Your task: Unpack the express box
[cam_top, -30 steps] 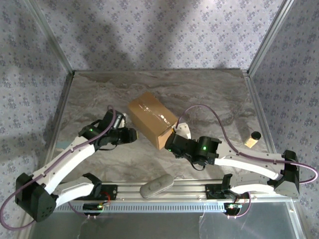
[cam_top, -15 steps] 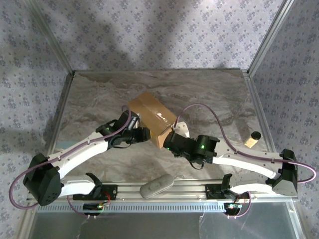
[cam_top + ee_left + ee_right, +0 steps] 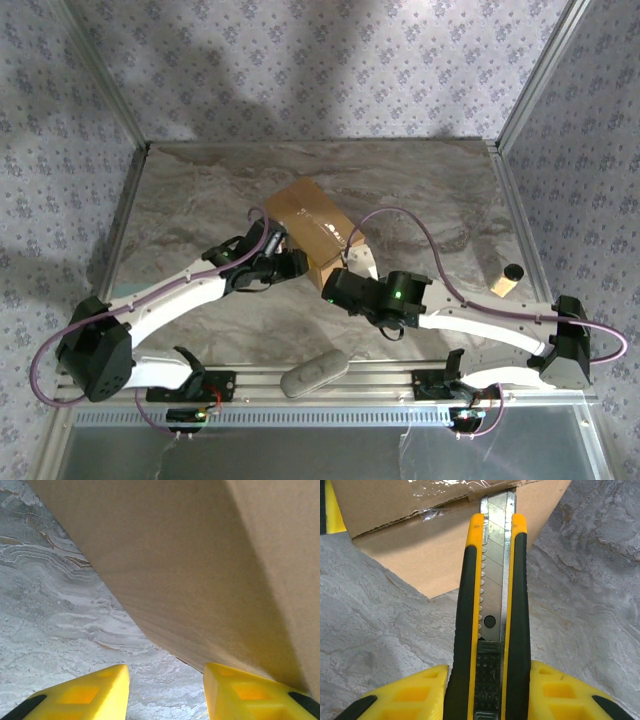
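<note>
I work in a robot test cell, a lab rig rather than a home or shop. The marble-look tabletop (image 3: 430, 190) is boxed in by panels (image 3: 320, 70) with a small repeating print, held by bare aluminium posts (image 3: 102, 75) at upper left and upper right. Along the bottom edge runs a slotted aluminium rail (image 3: 330, 412) with my arm bases (image 3: 190, 385) bolted on and purple cables (image 3: 395, 211) looping loose.

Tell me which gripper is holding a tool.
The right gripper: it clamps a yellow-and-black utility knife, blade at the taped edge of the express box. The left gripper is open and empty.
</note>
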You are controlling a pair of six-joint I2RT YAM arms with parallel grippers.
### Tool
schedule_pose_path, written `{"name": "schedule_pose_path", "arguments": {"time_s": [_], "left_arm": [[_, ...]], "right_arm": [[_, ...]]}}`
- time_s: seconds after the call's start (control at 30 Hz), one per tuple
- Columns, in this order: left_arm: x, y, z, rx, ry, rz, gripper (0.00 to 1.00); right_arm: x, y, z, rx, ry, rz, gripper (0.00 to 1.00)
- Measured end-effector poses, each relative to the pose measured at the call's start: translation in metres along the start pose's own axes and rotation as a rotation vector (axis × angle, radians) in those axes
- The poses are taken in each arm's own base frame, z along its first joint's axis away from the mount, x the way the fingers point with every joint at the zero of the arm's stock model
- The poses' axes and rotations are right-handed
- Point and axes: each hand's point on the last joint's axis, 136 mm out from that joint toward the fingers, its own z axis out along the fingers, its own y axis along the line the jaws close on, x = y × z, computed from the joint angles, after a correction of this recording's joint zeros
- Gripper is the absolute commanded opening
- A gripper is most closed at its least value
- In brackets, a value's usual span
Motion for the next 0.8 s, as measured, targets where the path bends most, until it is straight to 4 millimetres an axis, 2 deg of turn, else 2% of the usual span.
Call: {"name": "schedule_pose_path", "arguments": {"time_s": [0.33,0.5,0.8], "left_arm": [[-0.008,0.000,0.003,-0.011,-0.043,-0.064,0.43],[-0.009,-0.004,0.005,-0.007,-0.063,-0.078,0.43],[-0.011,-0.004,0.006,-0.020,-0.088,-0.081,0.43]], "right_arm": [[0.002,0.010,-0.001,-0.023,0.001,-0.065,0.00],[0.000,0.032,-0.005,-0.097,-0.001,-0.099,0.00],[0.000,0.035,-0.005,-0.108,0.004,-0.116,0.00]]}}
